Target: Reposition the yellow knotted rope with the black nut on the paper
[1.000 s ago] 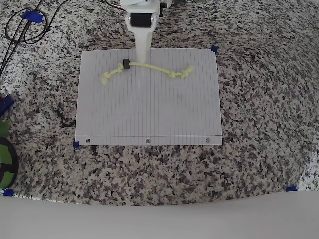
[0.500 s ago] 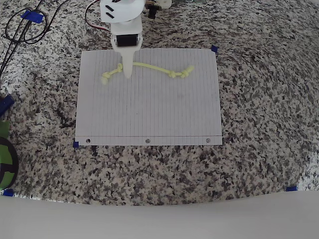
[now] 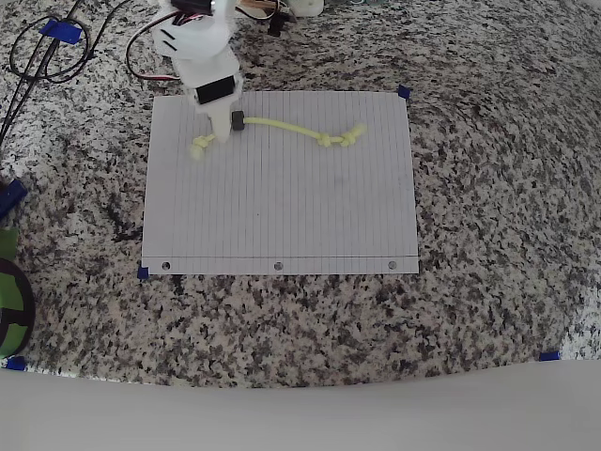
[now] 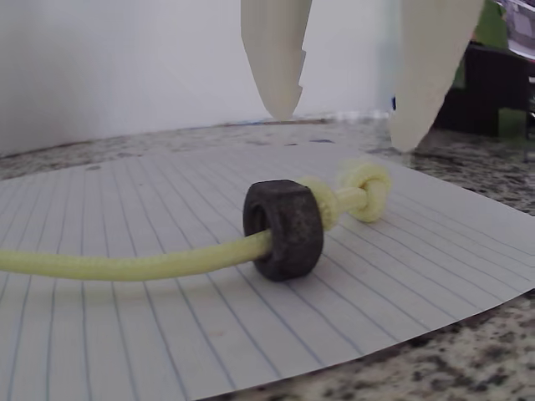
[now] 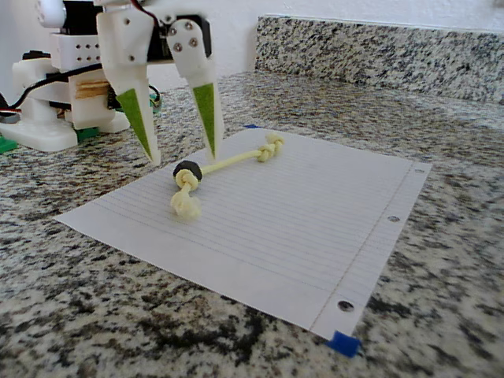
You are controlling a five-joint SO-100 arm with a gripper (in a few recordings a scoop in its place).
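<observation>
The yellow knotted rope (image 3: pixel 282 126), threaded through the black nut (image 5: pixel 187 171), lies on the paper (image 3: pixel 282 216); jaws apart above, touching nothing.

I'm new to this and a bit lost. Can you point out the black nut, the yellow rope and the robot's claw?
black nut (image 4: pixel 283 228), wrist view, on its outer side.
yellow rope (image 3: pixel 286 126), overhead view, on its middle stretch.
claw (image 5: pixel 182 156), fixed view, midway between its two tips.

Speckled granite counter (image 3: pixel 488 235), blue tape corners (image 5: pixel 343 343), black cables (image 3: pixel 38 56)
</observation>
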